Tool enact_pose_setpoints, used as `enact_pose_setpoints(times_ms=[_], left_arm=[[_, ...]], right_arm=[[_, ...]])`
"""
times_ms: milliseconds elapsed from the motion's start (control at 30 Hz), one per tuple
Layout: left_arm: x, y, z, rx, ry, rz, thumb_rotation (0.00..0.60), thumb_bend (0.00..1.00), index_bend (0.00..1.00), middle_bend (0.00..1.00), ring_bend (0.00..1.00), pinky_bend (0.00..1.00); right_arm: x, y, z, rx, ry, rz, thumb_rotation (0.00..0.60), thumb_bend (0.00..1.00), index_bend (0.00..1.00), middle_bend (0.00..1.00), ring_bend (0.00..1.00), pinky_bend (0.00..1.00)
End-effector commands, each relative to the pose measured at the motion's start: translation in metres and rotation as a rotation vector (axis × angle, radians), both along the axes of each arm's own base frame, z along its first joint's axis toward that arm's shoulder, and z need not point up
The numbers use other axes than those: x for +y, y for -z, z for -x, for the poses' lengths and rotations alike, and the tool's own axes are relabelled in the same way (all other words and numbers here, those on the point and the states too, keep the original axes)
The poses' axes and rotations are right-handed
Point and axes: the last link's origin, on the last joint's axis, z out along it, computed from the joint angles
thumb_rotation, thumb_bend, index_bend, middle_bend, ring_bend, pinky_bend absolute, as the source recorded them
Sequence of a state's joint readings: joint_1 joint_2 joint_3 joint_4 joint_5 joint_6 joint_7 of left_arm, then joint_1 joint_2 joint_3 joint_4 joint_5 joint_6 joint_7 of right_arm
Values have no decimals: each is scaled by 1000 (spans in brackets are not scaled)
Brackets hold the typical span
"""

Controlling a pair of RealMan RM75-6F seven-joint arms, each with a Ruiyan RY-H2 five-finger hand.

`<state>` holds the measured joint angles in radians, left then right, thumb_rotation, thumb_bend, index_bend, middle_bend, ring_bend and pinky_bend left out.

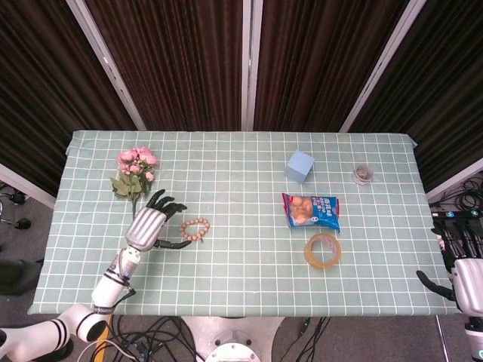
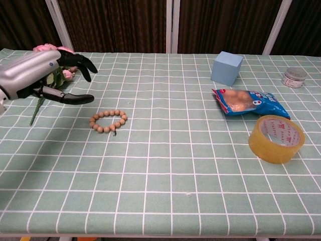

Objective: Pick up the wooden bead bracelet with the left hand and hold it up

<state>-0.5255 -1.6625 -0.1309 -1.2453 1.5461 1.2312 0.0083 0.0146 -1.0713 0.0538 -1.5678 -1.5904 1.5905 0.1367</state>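
The wooden bead bracelet (image 1: 195,228) (image 2: 108,121) lies flat on the green checked tablecloth, left of centre. My left hand (image 1: 151,225) (image 2: 42,76) hovers just to its left, palm down, fingers spread, holding nothing and not touching the beads. Only part of my right hand (image 1: 462,277) shows, at the lower right edge of the head view, off the table; how its fingers stand is unclear.
A pink flower bunch (image 1: 134,172) (image 2: 50,65) lies behind the left hand. Right of centre sit a blue cube (image 1: 299,166) (image 2: 226,68), a snack bag (image 1: 311,210) (image 2: 247,103), a tape roll (image 1: 322,250) (image 2: 276,138) and a small jar (image 1: 363,175) (image 2: 294,77).
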Motion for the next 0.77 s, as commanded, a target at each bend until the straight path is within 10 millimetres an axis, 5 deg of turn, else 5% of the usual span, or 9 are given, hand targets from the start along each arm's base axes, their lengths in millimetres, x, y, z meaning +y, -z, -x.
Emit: enact_pose_setpoints(times_ms=[33, 133, 233, 400, 567, 767], left_arm=[[0, -28, 3, -3, -7, -89, 474, 59, 278, 338, 248, 192], [5, -63, 33, 21, -125, -141, 595, 59, 289, 354, 262, 199], [0, -97, 68, 56, -247, -174, 600, 59, 290, 353, 236, 159], [-38, -141, 123, 105, -392, -215, 600, 60, 280, 318, 148, 67], [-93, -157, 143, 121, -428, -245, 600, 63, 277, 310, 137, 50], [-140, -160, 141, 100, -453, -274, 600, 63, 273, 303, 136, 48]], right_arm=[[-3, 1, 2, 5, 6, -20, 600, 57, 88, 187, 30, 0], [-7, 1, 5, 7, 16, -51, 600, 58, 81, 174, 30, 6], [-10, 0, 7, -1, 16, -74, 600, 67, 27, 154, 28, 9], [-12, 2, 4, -38, 0, -133, 600, 90, 0, 77, 0, 2], [-10, 8, -4, -58, -40, -135, 600, 99, 0, 35, 0, 0], [-7, 16, -13, -57, -67, -153, 600, 100, 0, 33, 0, 0]])
